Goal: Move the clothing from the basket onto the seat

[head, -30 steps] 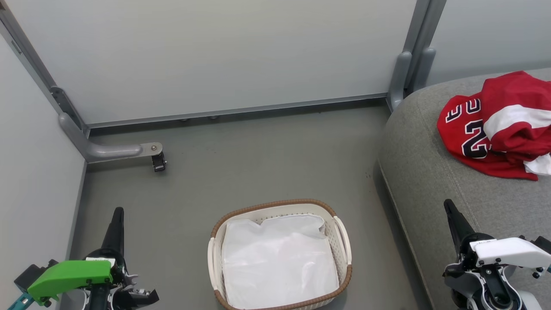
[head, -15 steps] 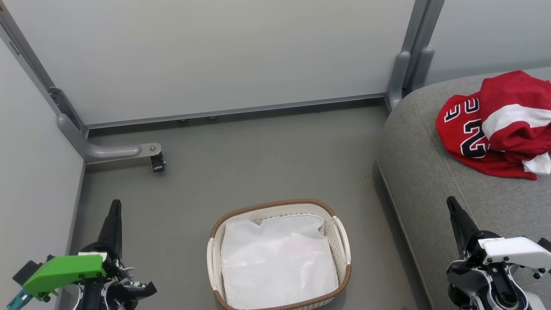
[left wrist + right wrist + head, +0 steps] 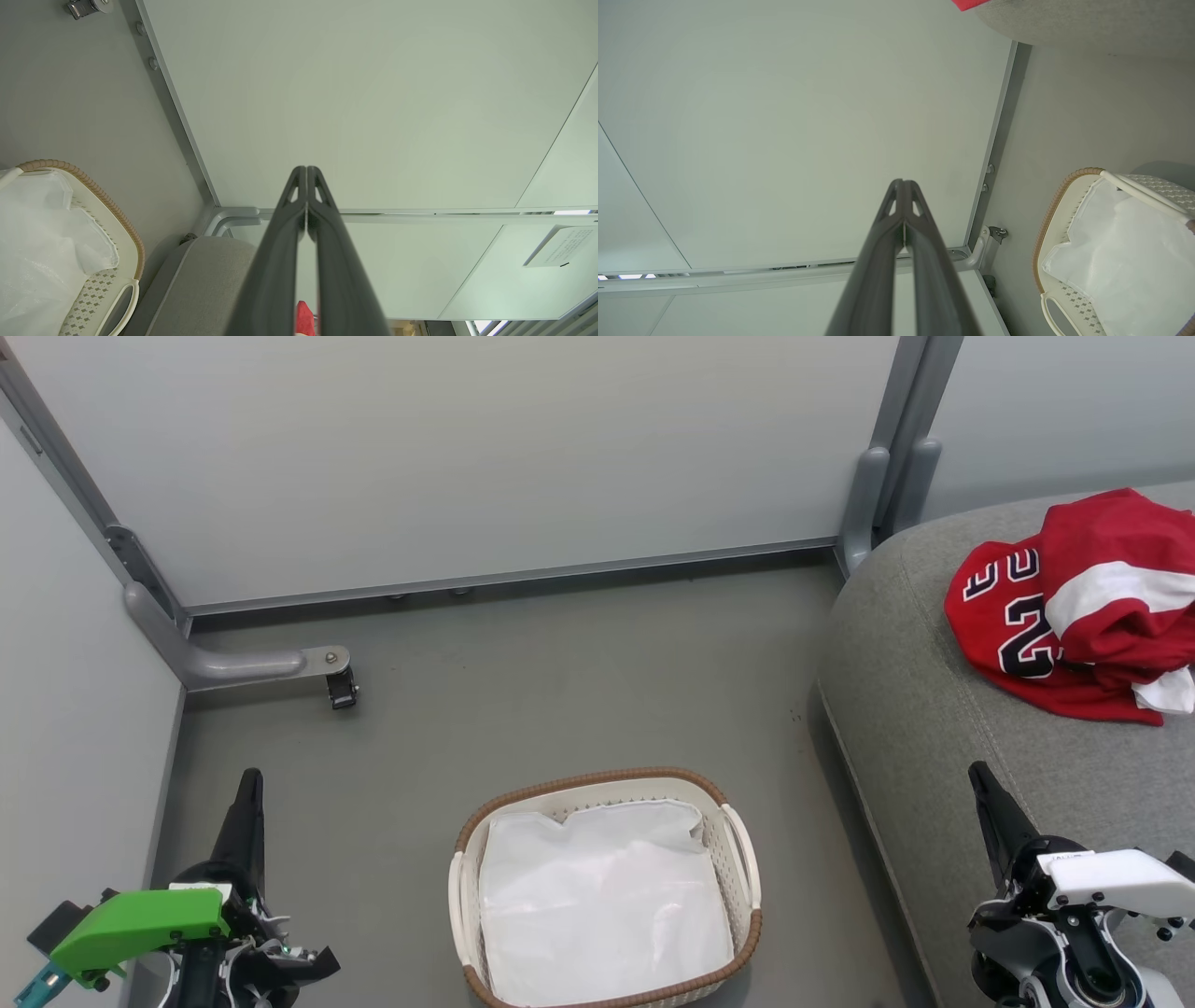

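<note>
The red clothing (image 3: 1074, 607), a jersey with black numbers and a white-banded piece bunched on it, lies on the grey seat (image 3: 934, 709) at the right. On the floor in the middle stands the white basket (image 3: 738, 845) with its brown rim, holding just a flat white sheet (image 3: 602, 901). My left gripper (image 3: 250, 782) is shut and empty at the lower left, well left of the basket. Over the seat's front edge at the lower right, my right gripper (image 3: 977, 775) is shut too, holding nothing. The wrist views show both finger pairs pressed together (image 3: 306, 175) (image 3: 902, 186).
Pale partition panels (image 3: 467, 457) close off the back and left. A grey metal foot with a castor (image 3: 341, 686) juts onto the floor at the left. A grey post (image 3: 882, 495) stands at the seat's back corner. Grey floor (image 3: 560, 691) lies between basket and panels.
The left gripper has risen slightly in the head view and both arms settled a little during the first half second; since then nothing has moved.
</note>
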Available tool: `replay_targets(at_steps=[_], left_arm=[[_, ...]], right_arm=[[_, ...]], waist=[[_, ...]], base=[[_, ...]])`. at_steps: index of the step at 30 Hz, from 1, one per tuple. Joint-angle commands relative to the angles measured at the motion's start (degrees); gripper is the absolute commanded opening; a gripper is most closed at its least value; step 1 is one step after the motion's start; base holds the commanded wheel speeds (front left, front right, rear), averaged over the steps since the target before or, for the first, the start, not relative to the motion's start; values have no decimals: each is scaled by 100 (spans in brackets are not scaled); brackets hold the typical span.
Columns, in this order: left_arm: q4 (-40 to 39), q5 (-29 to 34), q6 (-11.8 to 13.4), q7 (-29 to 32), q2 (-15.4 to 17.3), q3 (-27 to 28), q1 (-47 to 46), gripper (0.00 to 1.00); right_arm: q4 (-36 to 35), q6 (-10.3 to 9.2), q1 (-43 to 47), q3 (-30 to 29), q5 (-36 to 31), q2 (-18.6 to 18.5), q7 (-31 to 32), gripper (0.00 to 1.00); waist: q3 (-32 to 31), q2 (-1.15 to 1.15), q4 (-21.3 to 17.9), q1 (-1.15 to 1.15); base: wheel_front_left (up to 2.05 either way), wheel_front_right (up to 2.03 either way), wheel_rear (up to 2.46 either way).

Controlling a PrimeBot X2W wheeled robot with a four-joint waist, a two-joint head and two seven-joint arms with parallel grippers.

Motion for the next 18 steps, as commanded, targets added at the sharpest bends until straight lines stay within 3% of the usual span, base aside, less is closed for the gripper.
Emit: replay_targets(at_steps=[1,18], left_arm=[[8,-11,-28,17,16,25,-58,0],[8,4,-28,17,6,34,-60,0]], right_arm=[[-20,0,-45,-17,17,-35,20,0],[-19,0,-46,-18,15,-34,21,0]], waist=[[0,0,0,0],[0,0,0,0]], base=[[0,0,0],[0,0,0]])
